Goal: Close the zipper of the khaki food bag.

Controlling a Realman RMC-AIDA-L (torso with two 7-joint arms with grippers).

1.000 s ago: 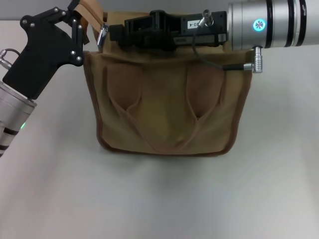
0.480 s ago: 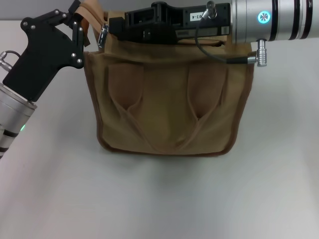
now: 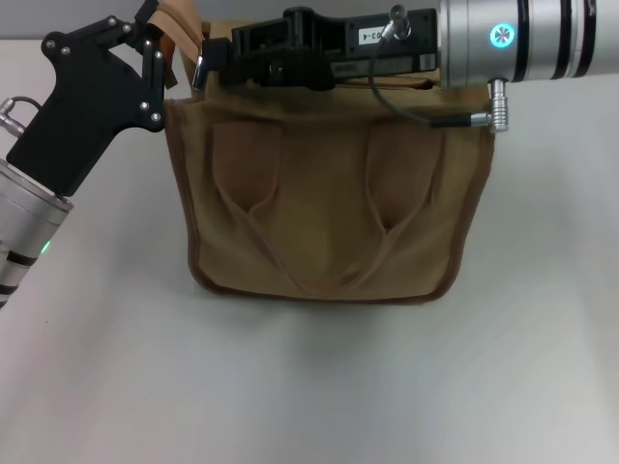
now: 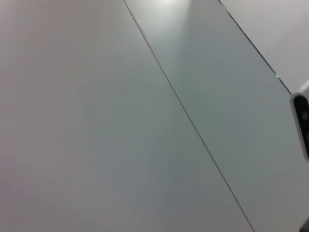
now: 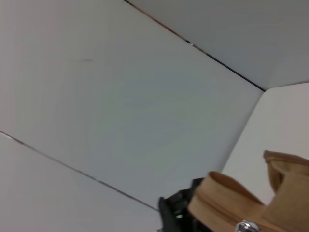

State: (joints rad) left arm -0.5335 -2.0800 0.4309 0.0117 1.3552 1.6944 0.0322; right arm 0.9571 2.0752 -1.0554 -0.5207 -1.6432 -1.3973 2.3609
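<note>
Head view: downward, bag [image 3: 324, 213] frontal. Right wrist: grazes bag top. Left wrist: wall.

The bag [image 3: 324, 208] is plain tan khaki with darker brown edging and brown patches. Its strap [image 3: 174, 24] is lighter tan; the zip slider [image 5: 243, 226] is shiny silver. Both claws [image 3: 150, 48] [image 3: 227, 58] are black on silver arms. The worktop [image 3: 319, 387] is plain pale grey.
</note>
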